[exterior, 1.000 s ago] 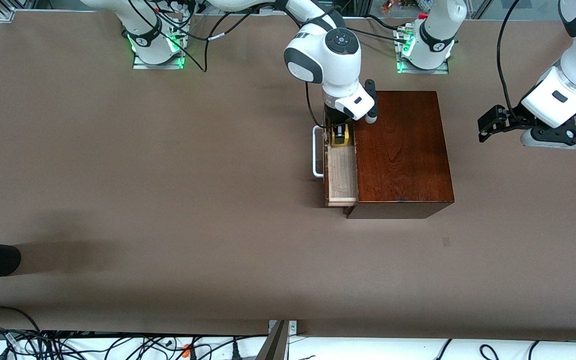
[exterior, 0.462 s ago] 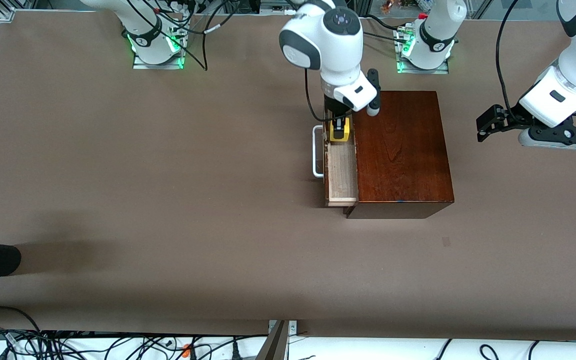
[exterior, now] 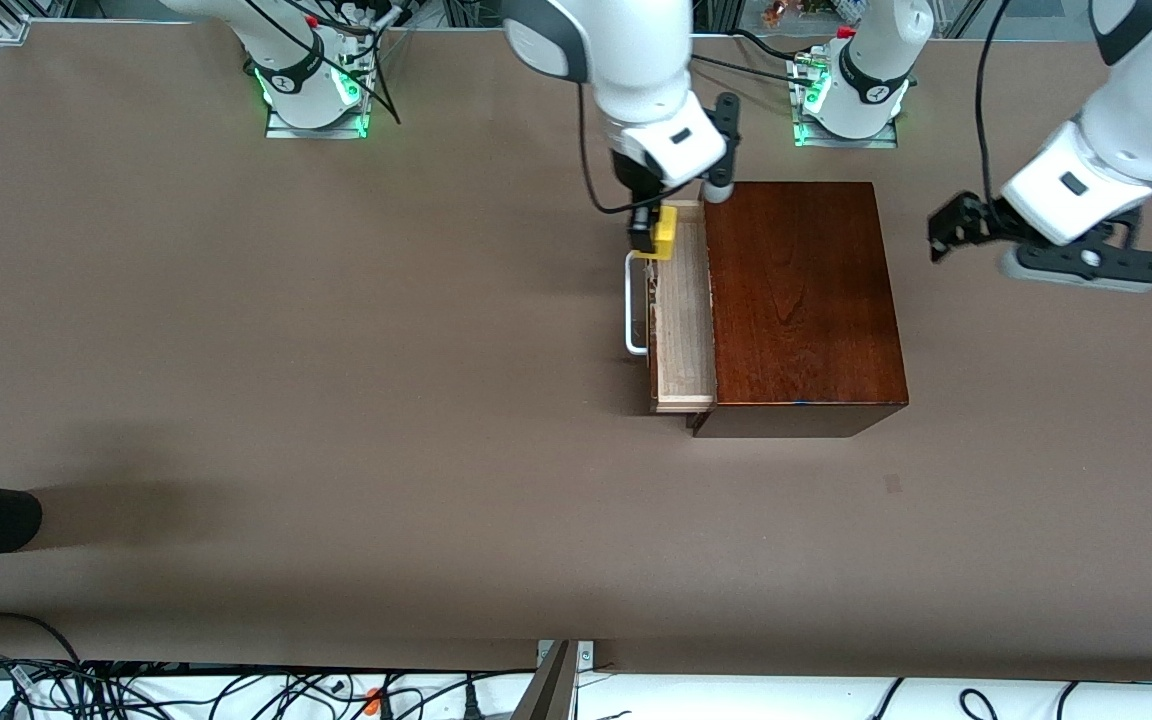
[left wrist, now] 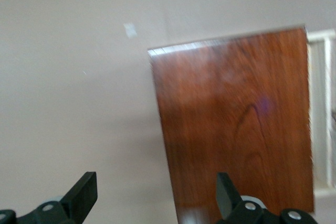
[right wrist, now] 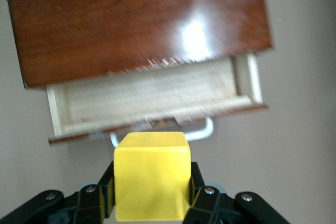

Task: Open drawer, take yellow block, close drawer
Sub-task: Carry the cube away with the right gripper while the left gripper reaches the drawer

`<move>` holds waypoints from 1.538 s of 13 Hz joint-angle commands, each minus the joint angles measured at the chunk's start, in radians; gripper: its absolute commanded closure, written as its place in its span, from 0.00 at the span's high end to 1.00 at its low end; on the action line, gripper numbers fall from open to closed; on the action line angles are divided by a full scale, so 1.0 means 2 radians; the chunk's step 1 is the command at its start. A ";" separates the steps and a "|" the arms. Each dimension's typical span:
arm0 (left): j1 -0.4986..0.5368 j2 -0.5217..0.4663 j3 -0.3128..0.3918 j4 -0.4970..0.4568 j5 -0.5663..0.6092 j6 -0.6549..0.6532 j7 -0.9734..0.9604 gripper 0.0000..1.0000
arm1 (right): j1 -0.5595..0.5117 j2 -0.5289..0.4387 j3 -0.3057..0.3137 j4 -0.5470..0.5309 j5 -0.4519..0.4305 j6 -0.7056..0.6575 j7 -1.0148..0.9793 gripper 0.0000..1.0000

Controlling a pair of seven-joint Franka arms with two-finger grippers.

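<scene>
Right gripper [exterior: 658, 238] clamped on the yellow block [exterior: 664, 236], both fingers pressed flat against 2 of its side faces in the right wrist view; block is up in the air, clear of the tray, hanging over the drawer's [exterior: 684, 320] end nearest the robot bases and over its front edge. Drawer stands pulled out of the dark wooden box [exterior: 796, 300], pale interior bare, nothing else in it that I can see. White U-shaped handle [exterior: 634, 304] sits on the drawer front, which faces the right arm's end of the counter [exterior: 336, 400]. Key relation for the next step, as I judge it: the drawer slides along the line between the 2 arms' ends of the counter, so closing means a push on the front or handle toward the left arm's end. The handle lies just under and slightly nearer the front camera than the loaded right gripper, which makes the right arm much the closer of the 2. Left gripper [exterior: 946, 232] waits spread wide and empty, in the air off the box's end toward the left arm, well apart from the handle. Task stands at 2 of 3 steps: drawer opened, block taken, closing not yet done.
</scene>
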 commanded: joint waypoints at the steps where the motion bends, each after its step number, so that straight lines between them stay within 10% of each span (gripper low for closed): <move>1: 0.002 0.008 -0.004 0.013 -0.021 -0.041 0.044 1.00 | -0.050 -0.041 0.004 -0.006 0.017 -0.041 -0.001 0.00; 9: -0.004 0.116 -0.112 0.030 -0.065 -0.027 0.221 1.00 | -0.231 -0.097 -0.011 -0.007 0.027 -0.129 -0.057 0.00; 14: -0.006 0.195 -0.218 0.036 -0.060 0.141 0.273 1.00 | -0.248 -0.103 -0.109 -0.034 0.067 -0.138 -0.037 0.00; 20: -0.102 0.264 -0.228 0.033 0.036 0.315 0.307 1.00 | -0.283 -0.113 -0.156 -0.098 0.089 -0.133 -0.040 0.00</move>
